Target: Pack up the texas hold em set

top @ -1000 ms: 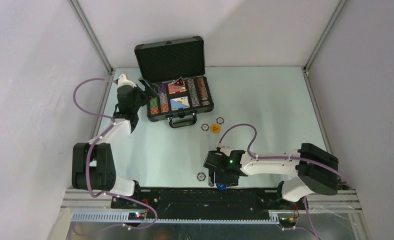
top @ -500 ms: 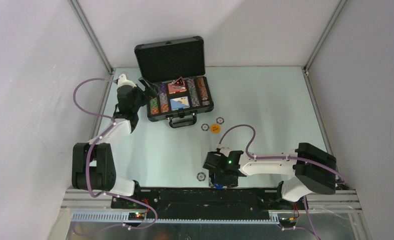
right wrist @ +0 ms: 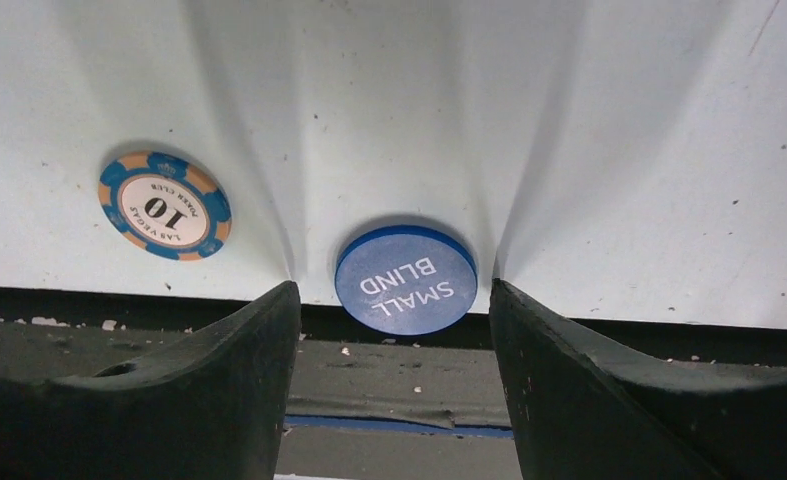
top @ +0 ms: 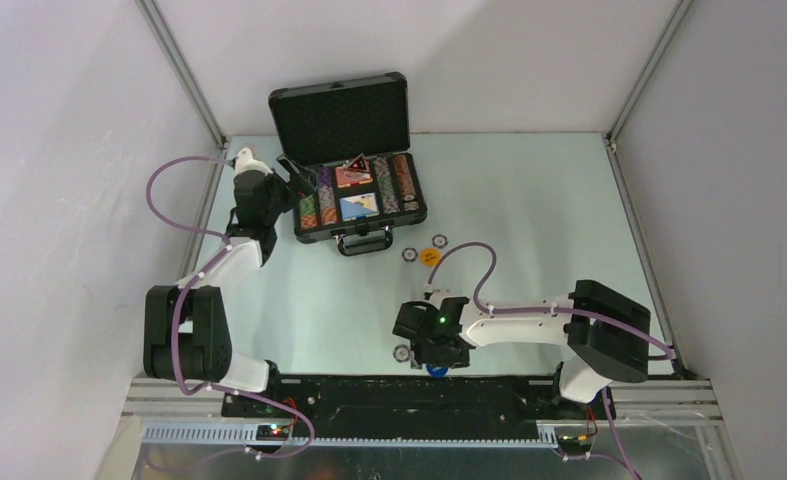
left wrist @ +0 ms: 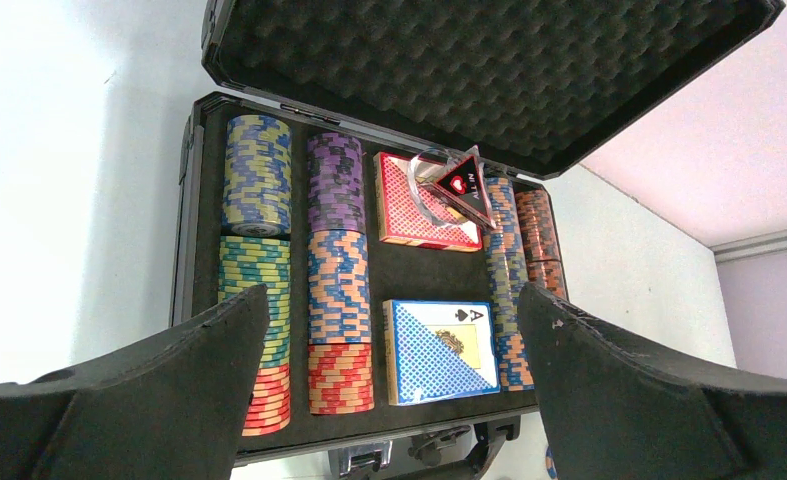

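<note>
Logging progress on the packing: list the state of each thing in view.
Black hard briefcase: open, lid upright.
Blue round small-blind button: flat at edge of table, ungripped.
Orange-and-blue round chip: flat on table.
Left gripper: open, empty.
Right gripper: open, straddling the button.

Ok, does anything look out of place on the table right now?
Yes. The blue button sits at the near edge of the table, seemingly overhanging it, with a ten chip beside it. An orange button and two chips lie loose before the open case.
</note>
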Robot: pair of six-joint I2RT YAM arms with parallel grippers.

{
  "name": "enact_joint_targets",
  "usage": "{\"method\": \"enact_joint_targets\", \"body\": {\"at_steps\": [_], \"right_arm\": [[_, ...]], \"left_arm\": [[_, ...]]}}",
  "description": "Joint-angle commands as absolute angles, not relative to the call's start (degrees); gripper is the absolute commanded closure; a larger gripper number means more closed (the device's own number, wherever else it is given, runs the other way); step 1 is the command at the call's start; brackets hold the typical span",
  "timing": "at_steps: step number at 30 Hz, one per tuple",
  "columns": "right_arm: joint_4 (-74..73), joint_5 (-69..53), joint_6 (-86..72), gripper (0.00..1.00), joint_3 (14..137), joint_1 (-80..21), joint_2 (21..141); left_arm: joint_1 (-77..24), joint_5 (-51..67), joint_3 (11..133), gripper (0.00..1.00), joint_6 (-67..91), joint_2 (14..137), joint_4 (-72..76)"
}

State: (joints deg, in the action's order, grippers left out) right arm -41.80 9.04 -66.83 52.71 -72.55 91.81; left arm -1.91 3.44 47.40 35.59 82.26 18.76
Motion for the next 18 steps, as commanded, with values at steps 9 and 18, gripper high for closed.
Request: {"method": "enact_joint_targets", "body": {"at_steps": [9,18], "right_arm": [[-43.8,13.1,-66.1,0.31,54.9,-73.3,95.1],[-43.4,13.6,-65.8,0.44,54.9,-73.5,95.6]], "left_arm": [[-1.8,4.4,49.6,0.02,35.5,82.4,19.8],[-1.8,4.3,49.7,0.02,35.5,82.4,19.8]]}}
